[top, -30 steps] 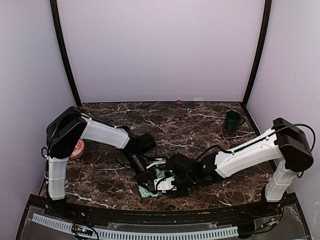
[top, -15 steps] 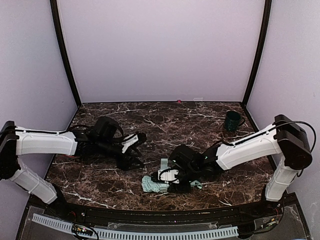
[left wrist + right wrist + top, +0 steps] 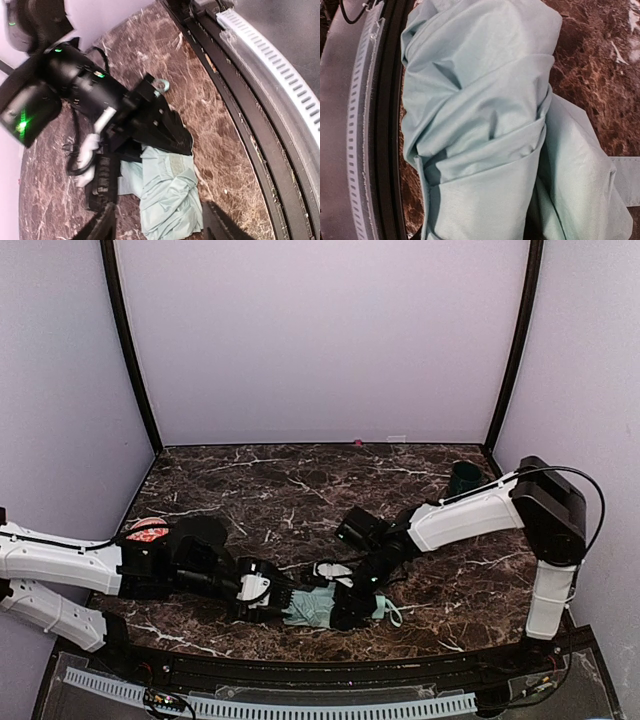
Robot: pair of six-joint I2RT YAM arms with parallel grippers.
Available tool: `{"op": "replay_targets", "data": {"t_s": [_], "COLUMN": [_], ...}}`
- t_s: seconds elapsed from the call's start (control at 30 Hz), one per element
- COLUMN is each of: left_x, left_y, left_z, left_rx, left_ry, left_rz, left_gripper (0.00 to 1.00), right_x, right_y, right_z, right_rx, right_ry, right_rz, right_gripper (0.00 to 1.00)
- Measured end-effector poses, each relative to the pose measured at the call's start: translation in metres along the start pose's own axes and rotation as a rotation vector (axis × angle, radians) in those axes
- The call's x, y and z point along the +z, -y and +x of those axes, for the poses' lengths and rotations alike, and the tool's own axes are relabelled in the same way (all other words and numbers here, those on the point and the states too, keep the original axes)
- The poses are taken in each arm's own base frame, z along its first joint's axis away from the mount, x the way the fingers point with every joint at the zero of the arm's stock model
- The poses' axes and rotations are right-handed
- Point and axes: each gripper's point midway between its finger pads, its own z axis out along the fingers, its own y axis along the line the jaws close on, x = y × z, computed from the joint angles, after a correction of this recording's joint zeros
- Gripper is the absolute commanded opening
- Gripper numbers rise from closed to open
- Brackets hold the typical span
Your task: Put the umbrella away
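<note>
The umbrella (image 3: 312, 608) is a folded, crumpled bundle of pale mint fabric lying near the table's front edge, with its strap (image 3: 390, 613) trailing to the right. In the left wrist view the umbrella (image 3: 172, 192) points at the camera. My left gripper (image 3: 162, 227) is open, held above the bundle's near end. My right gripper (image 3: 347, 606) is shut on the umbrella's right part. It shows as a black body (image 3: 150, 125) over the fabric. Mint fabric (image 3: 480, 115) fills the right wrist view and hides the fingers.
A dark green mug (image 3: 463, 480) stands at the back right. A red and white object (image 3: 148, 532) lies at the left edge beside my left arm. The black front rail (image 3: 240, 100) and the ribbed white strip (image 3: 270, 55) run close to the umbrella.
My left arm lifted and turned its gripper, which now faces the umbrella's left end. The right forearm pivoted toward the back while its gripper stayed on the umbrella.
</note>
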Motion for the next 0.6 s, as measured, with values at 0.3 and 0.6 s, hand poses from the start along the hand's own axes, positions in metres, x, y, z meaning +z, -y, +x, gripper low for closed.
{"op": "replay_targets", "data": {"t_s": [0.3,0.6], "left_x": [0.050,0.078], "left_y": [0.038,0.022], "left_z": [0.061,0.073], "left_rx": [0.130,0.117], "left_ry": [-0.241,-0.369], "left_rz": [0.161,0.141], "left_gripper": [0.95,0.76], "right_x": [0.002,-0.005], "right_y": [-0.004,0.000], "right_z": [-0.003,0.000], "right_rx": [0.148,0.316], "right_ry": [0.028,-0.014], "right_rz": [-0.217,-0.331], "right_gripper": [0.10,0.14]}}
